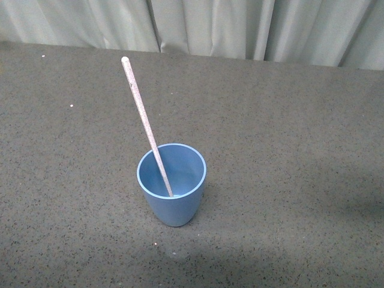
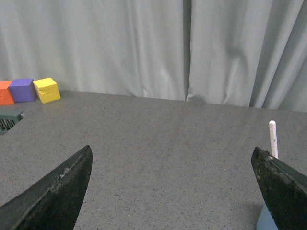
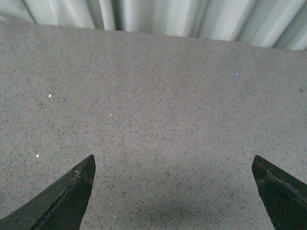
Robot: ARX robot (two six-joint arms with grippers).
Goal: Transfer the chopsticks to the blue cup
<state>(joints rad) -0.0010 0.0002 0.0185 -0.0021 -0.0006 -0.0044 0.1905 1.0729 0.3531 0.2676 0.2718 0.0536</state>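
Note:
The blue cup (image 1: 172,185) stands upright on the grey table in the front view. The pale chopstick (image 1: 144,117) stands in it, its lower end on the cup's floor, leaning up toward the far left over the rim. Neither arm shows in the front view. My left gripper (image 2: 171,158) is open and empty; in the left wrist view the chopstick's top (image 2: 273,138) and a sliver of the cup (image 2: 265,221) show beside one finger. My right gripper (image 3: 172,163) is open and empty over bare table.
Orange (image 2: 5,92), purple (image 2: 22,89) and yellow (image 2: 47,89) blocks sit at the table's far edge in the left wrist view, with a dark grey object (image 2: 8,119) near them. A pale curtain (image 1: 240,27) hangs behind the table.

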